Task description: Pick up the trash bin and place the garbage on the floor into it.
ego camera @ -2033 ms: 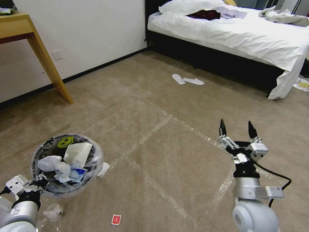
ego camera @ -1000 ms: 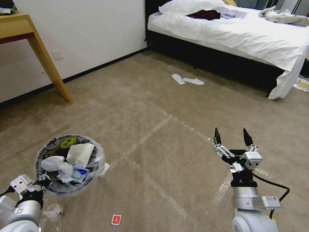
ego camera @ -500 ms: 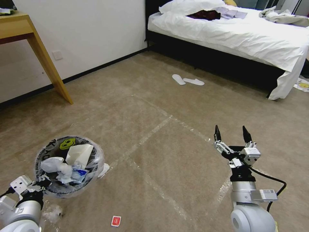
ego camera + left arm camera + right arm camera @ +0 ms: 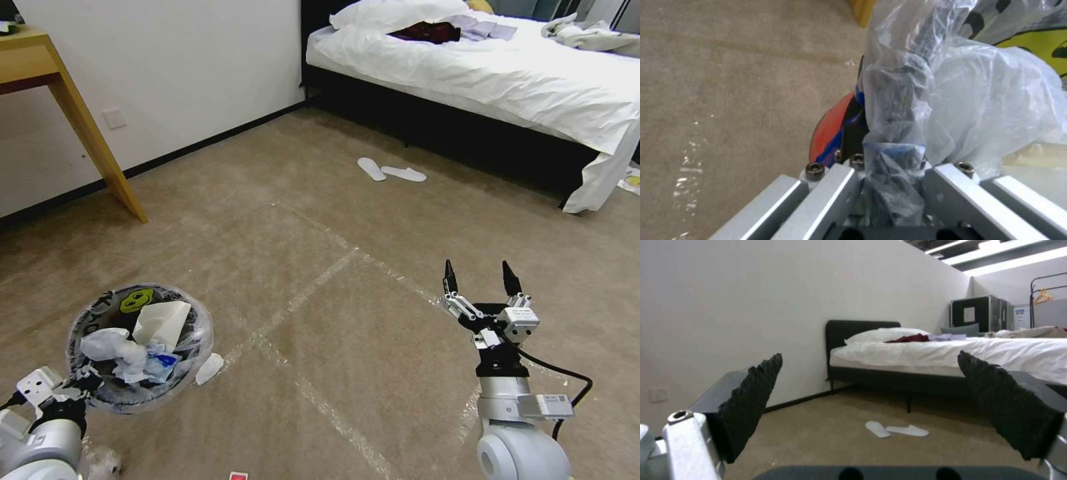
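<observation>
The trash bin (image 4: 193, 333), with a black rim, a yellow smiley sticker and a clear liner, hangs low over the floor (image 4: 373, 333) at the near left. It holds white crumpled paper and a blue-and-white piece. My left gripper (image 4: 80, 385) is shut on its near rim. In the left wrist view the fingers (image 4: 947, 176) clamp the liner-wrapped rim (image 4: 896, 100), and the red body (image 4: 829, 128) shows beside it. Garbage lies on the carpet: a white scrap (image 4: 211, 368) next to the bin, a red wrapper (image 4: 237, 476) and a crumpled piece (image 4: 101, 460). My right gripper (image 4: 481, 277) (image 4: 869, 358) points forward, open, holding nothing.
A wooden table leg (image 4: 100, 157) stands at the far left by the wall. A bed (image 4: 507, 80) with white sheets fills the far right, and a pair of white slippers (image 4: 390, 171) lies in front of it. Shiny tape strips (image 4: 313, 280) cross the carpet.
The right gripper has dropped lower and pulled slightly back, staying open. The camera has moved, so the red wrapper now sits at the bottom edge. The bin stays gripped.
</observation>
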Available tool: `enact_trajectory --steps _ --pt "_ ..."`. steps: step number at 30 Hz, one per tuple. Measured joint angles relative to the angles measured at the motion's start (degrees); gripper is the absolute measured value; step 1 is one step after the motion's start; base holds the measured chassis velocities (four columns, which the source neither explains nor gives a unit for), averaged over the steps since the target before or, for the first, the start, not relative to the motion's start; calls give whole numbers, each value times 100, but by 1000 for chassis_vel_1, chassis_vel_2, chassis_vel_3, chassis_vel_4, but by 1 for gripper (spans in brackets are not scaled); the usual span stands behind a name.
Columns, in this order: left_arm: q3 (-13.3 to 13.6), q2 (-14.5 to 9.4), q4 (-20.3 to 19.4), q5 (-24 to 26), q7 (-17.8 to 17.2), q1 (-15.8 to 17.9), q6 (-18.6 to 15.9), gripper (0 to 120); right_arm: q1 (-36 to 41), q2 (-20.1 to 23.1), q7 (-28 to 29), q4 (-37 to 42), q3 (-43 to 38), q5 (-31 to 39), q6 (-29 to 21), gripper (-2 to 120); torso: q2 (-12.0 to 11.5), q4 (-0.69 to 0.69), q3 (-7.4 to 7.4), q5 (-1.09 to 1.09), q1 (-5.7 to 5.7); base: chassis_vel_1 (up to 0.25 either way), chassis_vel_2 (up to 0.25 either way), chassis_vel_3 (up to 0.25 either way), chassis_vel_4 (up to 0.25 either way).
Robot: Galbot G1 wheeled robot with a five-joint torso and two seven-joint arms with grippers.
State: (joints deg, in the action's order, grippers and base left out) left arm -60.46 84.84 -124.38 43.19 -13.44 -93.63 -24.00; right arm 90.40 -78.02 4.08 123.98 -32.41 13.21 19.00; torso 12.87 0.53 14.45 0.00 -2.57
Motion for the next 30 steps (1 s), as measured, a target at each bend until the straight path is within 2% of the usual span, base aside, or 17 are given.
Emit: enact_trajectory --steps 30 --pt "-34 -35 -24 50 1 -18 8 1 98 -75 -26 -45 38 -120 109 100 -1 0 0 0 1 -89 79 79 -77"
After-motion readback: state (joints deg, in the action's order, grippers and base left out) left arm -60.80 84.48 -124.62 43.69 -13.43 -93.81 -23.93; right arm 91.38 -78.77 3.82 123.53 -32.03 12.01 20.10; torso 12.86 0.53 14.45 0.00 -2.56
